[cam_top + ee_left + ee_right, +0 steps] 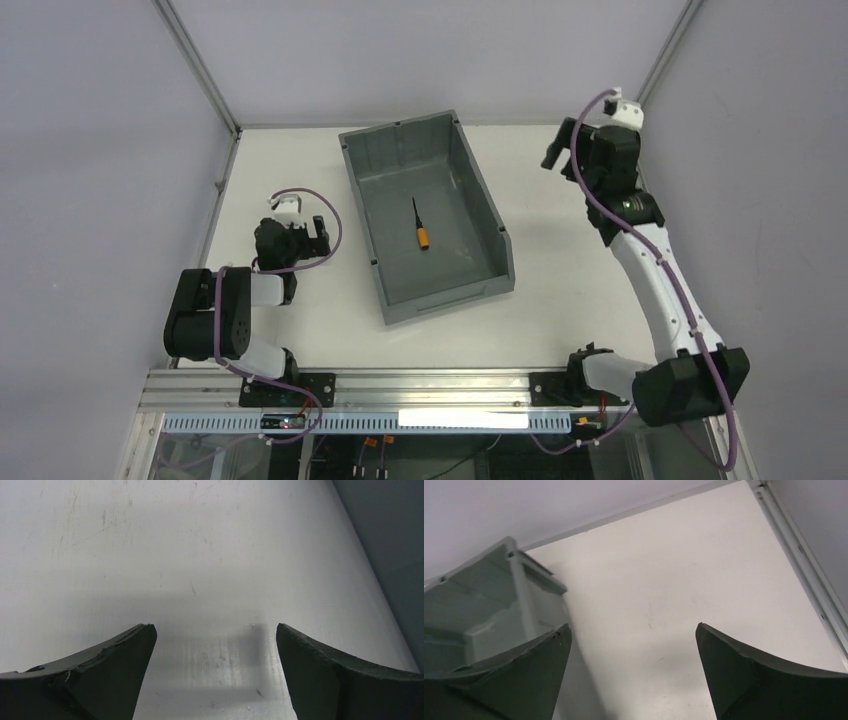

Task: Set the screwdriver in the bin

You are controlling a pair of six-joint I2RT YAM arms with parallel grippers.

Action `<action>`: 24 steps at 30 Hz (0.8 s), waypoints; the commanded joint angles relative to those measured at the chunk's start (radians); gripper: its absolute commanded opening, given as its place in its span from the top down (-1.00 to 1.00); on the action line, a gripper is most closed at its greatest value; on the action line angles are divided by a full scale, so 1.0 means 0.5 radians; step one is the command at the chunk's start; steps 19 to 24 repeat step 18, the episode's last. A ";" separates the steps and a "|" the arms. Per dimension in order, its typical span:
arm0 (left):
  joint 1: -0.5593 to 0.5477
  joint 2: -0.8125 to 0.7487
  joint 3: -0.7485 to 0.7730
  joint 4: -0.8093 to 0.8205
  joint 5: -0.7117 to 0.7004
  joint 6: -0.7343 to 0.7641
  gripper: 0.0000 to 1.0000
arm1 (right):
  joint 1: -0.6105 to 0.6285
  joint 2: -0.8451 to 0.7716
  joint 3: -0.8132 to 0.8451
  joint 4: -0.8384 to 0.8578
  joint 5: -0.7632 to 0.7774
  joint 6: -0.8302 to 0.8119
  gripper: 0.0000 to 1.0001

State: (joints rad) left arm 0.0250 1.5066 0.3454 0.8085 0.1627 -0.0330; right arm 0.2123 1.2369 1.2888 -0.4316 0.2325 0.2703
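Note:
The screwdriver, with an orange handle and thin black shaft, lies on the floor of the grey bin in the top view, handle toward the near end. My left gripper is open and empty, low over the table left of the bin; in the left wrist view only bare table shows between its fingers. My right gripper is open and empty, raised to the right of the bin's far corner. In the right wrist view a corner of the bin shows at the left.
The white table is fenced by a metal frame rail and grey walls. A rail with the arm bases runs along the near edge. The bin's dark wall edges the left wrist view.

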 commanded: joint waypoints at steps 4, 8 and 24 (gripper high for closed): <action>-0.022 -0.003 0.036 0.062 0.013 0.028 -0.98 | -0.229 -0.300 -1.003 1.006 0.026 -0.090 -0.97; -0.020 -0.001 0.036 0.061 0.012 0.028 -0.98 | -0.230 -0.355 -1.419 1.292 0.434 0.118 -0.97; -0.020 -0.001 0.036 0.061 0.011 0.027 -0.98 | -0.231 -0.277 -1.682 1.508 0.701 0.200 -0.97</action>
